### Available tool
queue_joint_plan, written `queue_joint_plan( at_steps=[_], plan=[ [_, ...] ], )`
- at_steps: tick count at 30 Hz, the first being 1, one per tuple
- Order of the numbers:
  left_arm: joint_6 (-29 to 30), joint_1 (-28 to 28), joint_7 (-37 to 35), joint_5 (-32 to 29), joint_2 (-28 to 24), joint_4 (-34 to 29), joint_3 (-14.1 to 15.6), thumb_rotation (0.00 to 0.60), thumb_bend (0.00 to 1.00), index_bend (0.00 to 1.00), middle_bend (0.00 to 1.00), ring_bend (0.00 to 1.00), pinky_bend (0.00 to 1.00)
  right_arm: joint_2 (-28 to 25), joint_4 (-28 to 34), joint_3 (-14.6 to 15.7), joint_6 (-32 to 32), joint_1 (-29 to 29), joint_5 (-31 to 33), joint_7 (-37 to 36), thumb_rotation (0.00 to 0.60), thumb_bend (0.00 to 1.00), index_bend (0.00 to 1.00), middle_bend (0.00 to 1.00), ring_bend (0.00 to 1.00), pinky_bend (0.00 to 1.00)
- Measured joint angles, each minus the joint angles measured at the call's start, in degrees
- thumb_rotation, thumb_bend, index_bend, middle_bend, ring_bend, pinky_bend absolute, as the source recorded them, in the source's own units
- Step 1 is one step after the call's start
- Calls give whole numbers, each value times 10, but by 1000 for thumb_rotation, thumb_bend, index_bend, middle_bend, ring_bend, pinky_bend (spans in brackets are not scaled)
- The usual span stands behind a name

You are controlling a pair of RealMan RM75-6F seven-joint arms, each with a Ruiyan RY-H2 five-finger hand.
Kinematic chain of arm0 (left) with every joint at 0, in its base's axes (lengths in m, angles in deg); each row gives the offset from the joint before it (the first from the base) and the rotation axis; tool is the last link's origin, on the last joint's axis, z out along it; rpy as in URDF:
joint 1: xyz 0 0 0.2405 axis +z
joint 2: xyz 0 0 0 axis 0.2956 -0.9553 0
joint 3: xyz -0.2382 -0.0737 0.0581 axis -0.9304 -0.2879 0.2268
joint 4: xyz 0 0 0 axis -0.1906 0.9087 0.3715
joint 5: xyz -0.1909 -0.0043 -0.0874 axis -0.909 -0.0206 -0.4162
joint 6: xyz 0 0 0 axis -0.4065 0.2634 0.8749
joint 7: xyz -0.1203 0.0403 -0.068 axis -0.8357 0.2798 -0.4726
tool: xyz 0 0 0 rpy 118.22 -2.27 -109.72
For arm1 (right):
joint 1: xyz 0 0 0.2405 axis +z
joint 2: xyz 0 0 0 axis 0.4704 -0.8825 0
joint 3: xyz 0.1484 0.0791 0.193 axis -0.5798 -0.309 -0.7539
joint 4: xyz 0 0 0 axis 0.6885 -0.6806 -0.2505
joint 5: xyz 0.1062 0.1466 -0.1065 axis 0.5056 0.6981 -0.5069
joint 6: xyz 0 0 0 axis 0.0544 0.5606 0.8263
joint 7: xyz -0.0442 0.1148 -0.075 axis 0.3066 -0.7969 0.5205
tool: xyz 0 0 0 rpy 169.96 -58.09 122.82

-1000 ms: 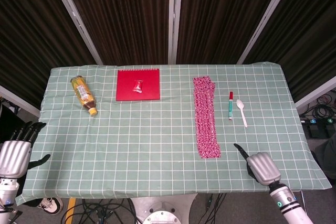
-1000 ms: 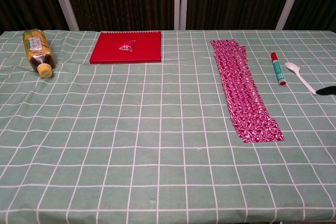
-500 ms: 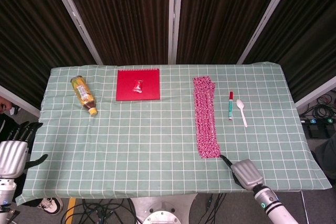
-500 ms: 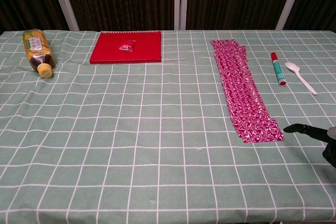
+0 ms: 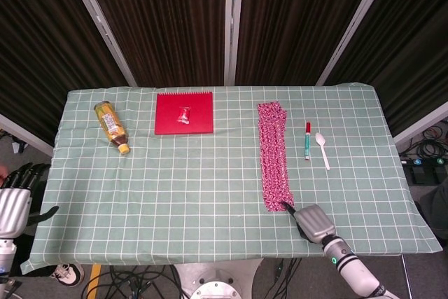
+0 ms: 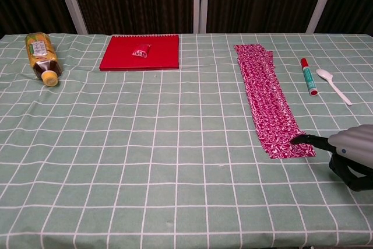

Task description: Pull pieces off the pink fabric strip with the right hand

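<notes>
- Chest view: the pink fabric strip (image 6: 270,104) is laid flat on the checked tablecloth (image 6: 151,161), its long axis running from the far side toward the robot, right of centre.
- The strip's near end is touched by a dark fingertip of the right hand (image 6: 349,150), which lies just right of that corner; nothing is yet grasped, the remaining fingers being curled underneath.
- The left hand (image 5: 14,204) is held off the table's left edge, released, well apart from the strip.
- A marker (image 6: 308,76) and a spoon (image 6: 334,85) are seen right of the strip.
</notes>
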Motion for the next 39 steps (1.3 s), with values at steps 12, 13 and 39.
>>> queue_joint_plan(
  at_steps=[12, 13, 39],
  plan=[
    [3, 4, -11, -2, -3, 7, 0, 600, 96, 152, 157, 102, 195, 14, 4, 7, -9, 33, 66, 39, 600, 998, 5, 925, 820, 715],
    [3, 4, -11, -2, -3, 8, 0, 600, 96, 152, 157, 102, 195, 14, 4, 9, -7, 34, 70, 41, 600, 998, 5, 925, 820, 715],
    [-7, -2, 10, 1, 2, -1, 1, 600, 95, 152, 157, 102, 195, -44, -16, 64, 23, 9, 78, -23, 600, 998, 4, 925, 820, 715]
  ],
)
